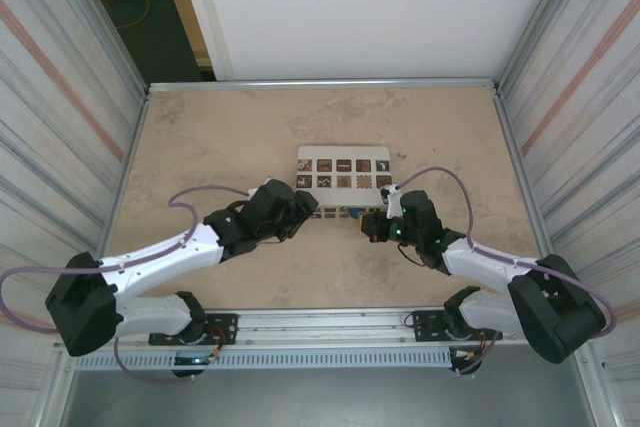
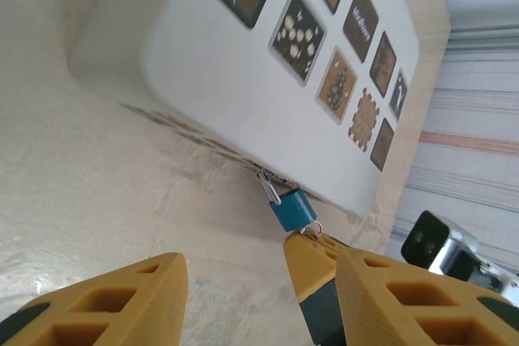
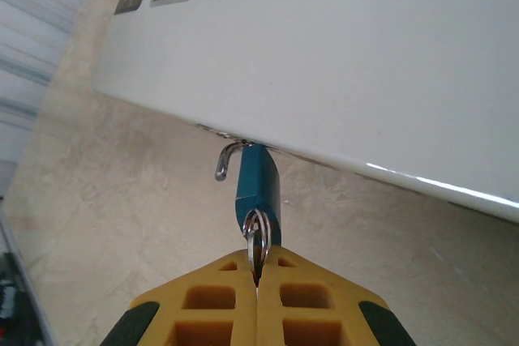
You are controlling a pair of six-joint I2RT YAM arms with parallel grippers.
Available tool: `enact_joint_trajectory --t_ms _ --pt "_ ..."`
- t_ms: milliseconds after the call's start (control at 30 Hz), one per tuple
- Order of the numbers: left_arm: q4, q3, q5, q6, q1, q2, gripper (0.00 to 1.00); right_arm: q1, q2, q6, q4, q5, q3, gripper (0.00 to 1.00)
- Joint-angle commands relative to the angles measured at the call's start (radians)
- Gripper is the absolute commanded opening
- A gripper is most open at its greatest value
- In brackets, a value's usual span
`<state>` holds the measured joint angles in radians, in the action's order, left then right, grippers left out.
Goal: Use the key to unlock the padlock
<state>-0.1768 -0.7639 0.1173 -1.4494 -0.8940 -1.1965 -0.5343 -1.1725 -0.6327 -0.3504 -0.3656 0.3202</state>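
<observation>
The jaws of the right gripper [image 3: 258, 269] are pressed together on a small silver ring [image 3: 255, 232] at the base of the tiny blue block-shaped padlock [image 3: 258, 188], which hangs above the beige stone-patterned table [image 1: 220, 137] against the near edge of a flat white box with dark patterned squares [image 3: 365, 62], its pale metal loop toward the box. The jaws of the left gripper [image 2: 243, 281] stand apart with nothing between them, near the padlock and not touching it.
</observation>
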Motion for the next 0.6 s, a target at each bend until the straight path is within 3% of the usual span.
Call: enact_joint_trajectory --t_ms 0,200,500,567 --pt "-0.096 -0.037 0.083 0.077 -0.01 0.017 0.52 0.042 -0.025 -0.127 0.039 -0.092 -0.023 0.0" --pt "-0.12 -0.043 0.103 0.092 -0.011 0.024 0.52 0.086 -0.123 -0.229 -0.009 -0.157 -0.034 0.0" --pt "-0.175 -0.025 0.161 0.101 -0.006 0.066 0.54 0.086 -0.154 -0.245 -0.019 -0.116 -0.033 0.0" --pt "-0.192 -0.016 0.161 0.109 0.01 0.079 0.57 0.086 -0.142 -0.24 -0.008 -0.105 -0.032 0.05"
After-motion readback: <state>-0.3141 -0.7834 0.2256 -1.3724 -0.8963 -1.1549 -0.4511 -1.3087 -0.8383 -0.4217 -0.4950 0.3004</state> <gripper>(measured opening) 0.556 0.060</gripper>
